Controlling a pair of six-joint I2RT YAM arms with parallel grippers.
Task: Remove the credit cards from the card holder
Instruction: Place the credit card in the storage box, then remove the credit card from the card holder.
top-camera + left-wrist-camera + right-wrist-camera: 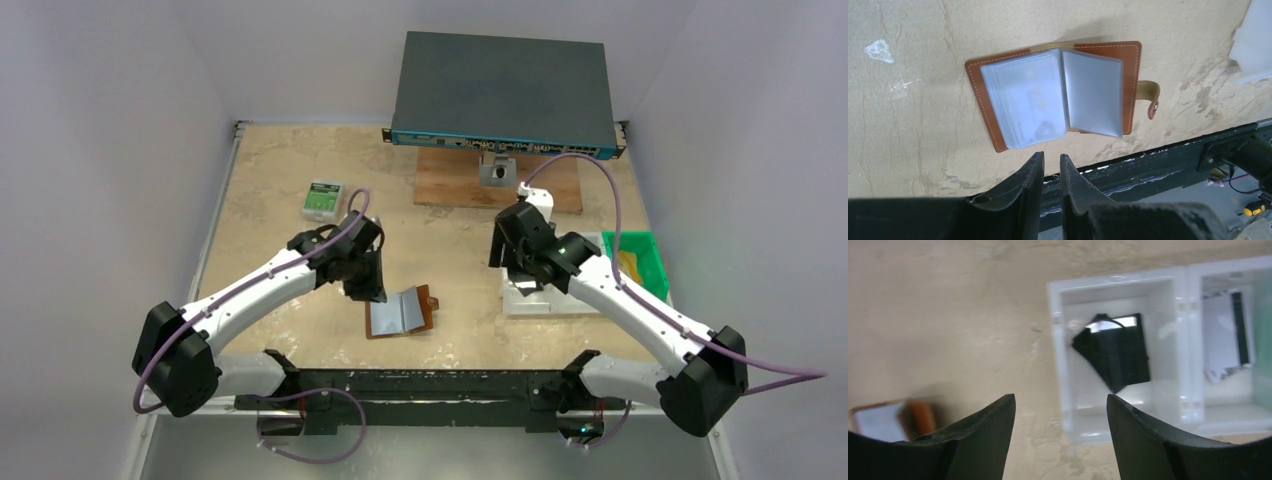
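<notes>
Holder (402, 313) laid open at table (280, 180) 6 o'clock: brown leather, white stitching, snap tab, frosted sleeves; card print not legible. L gripper (1052, 159) barely parted, empty. R gripper (1060, 405) spread, empty, over white tray (1058, 340).

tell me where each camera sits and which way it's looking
Top external: above and behind the arms, looking down on the table; both arms show, bases at bottom.
Left wrist: on the left arm, looking down past the barely parted left end effector at the open card holder.
Right wrist: on the right arm, looking down through the open right end effector at a black card in a white tray.
Shared: card holder in all three; tray in top and right wrist.
</notes>
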